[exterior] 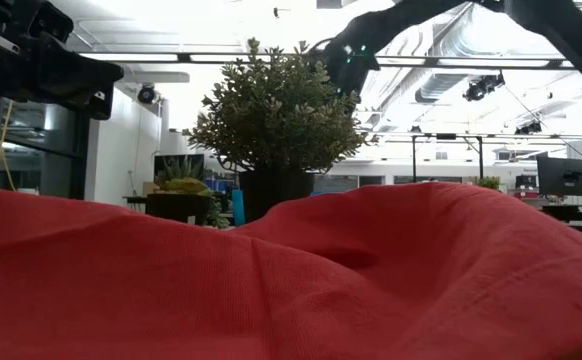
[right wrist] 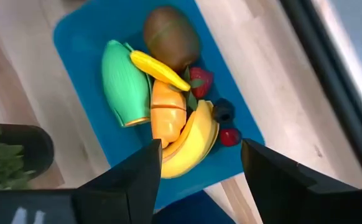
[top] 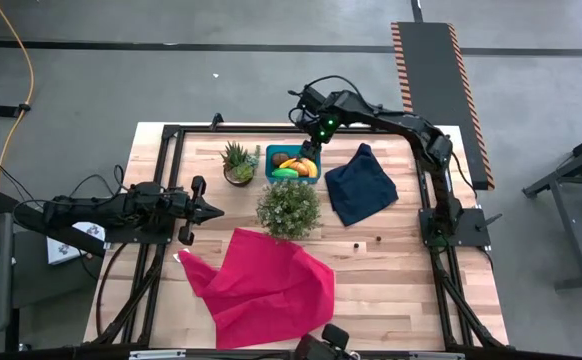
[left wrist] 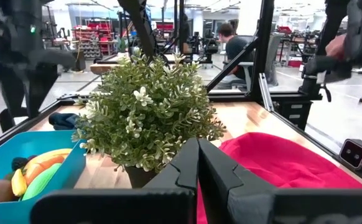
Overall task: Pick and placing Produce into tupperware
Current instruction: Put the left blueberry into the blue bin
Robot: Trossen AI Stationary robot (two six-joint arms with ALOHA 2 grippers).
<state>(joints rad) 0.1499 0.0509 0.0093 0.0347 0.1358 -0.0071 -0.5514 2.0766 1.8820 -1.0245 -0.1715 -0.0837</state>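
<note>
The teal-blue rectangular plastic tupperware tub (right wrist: 81, 37) sits directly beneath my right gripper (right wrist: 199, 165), whose fingers are spread apart and hold nothing. Inside it lie a curved yellow banana (right wrist: 190, 146), a segmented orange piece (right wrist: 167, 115), a ribbed green piece (right wrist: 124, 84), a brown oval (right wrist: 171, 36), a red strawberry (right wrist: 201, 81) and tiny dark bits (right wrist: 223, 112), all smooth plastic. Just beside my right gripper stand a bushy potted plant (top: 289, 207) and a crumpled navy blue cloth (top: 361, 185). My left gripper (top: 216, 210) is clenched, well apart, near a rumpled red cloth (top: 266, 285) that blocks most of the low view.
</note>
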